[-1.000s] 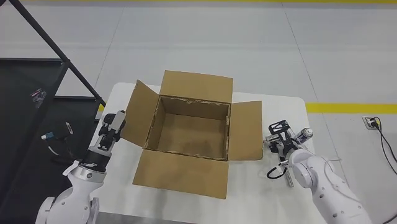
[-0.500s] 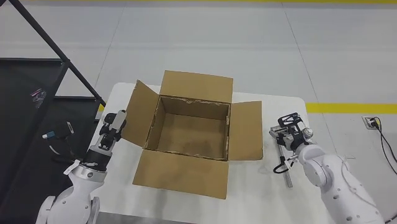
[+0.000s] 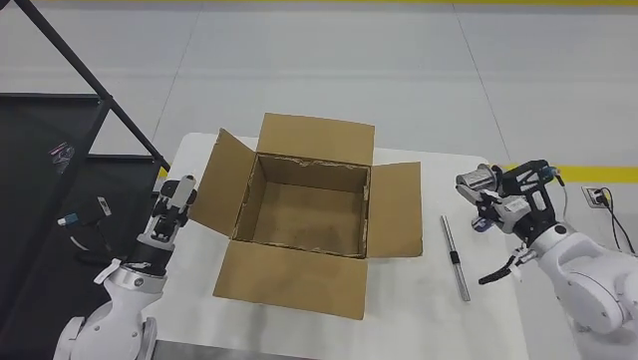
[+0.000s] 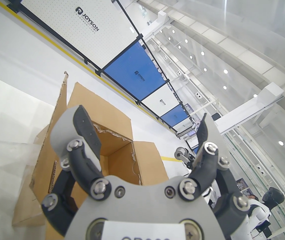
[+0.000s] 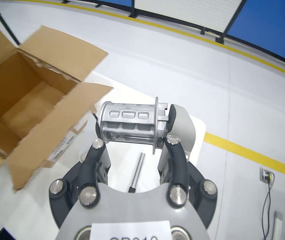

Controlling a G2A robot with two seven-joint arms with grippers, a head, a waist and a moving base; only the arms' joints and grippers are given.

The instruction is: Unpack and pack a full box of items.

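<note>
Brown cardboard sets the terms: the box (image 3: 317, 141) stands open and bare inside at the centre of the table (image 3: 419, 310), its three-o'clock flap lying out flat. The right gripper (image 5: 135, 126) is clamped on the cylinder (image 5: 127, 126), in the air at three o'clock from the box, near the table's edge. The left gripper (image 4: 142, 121), fingers spread on nothing, stands at nine o'clock just beside a flap.

Whether the piece is going in or out I cannot tell. If in, as the empty box suggests, carry it high over that flap and lower it to the floor rather than drop it; it looks heavy enough to dent board. It seems held end to end, so keep the squeeze steady.

The table is white and smooth; the box is corrugated, ragged along its torn rim. The cylinder is dull cast metal – a barrel with rows of oblong recesses and a thin round flange – hard, slick and likely to roll. The rod (image 3: 455, 257), slim and bright, lies at four o'clock.
</note>
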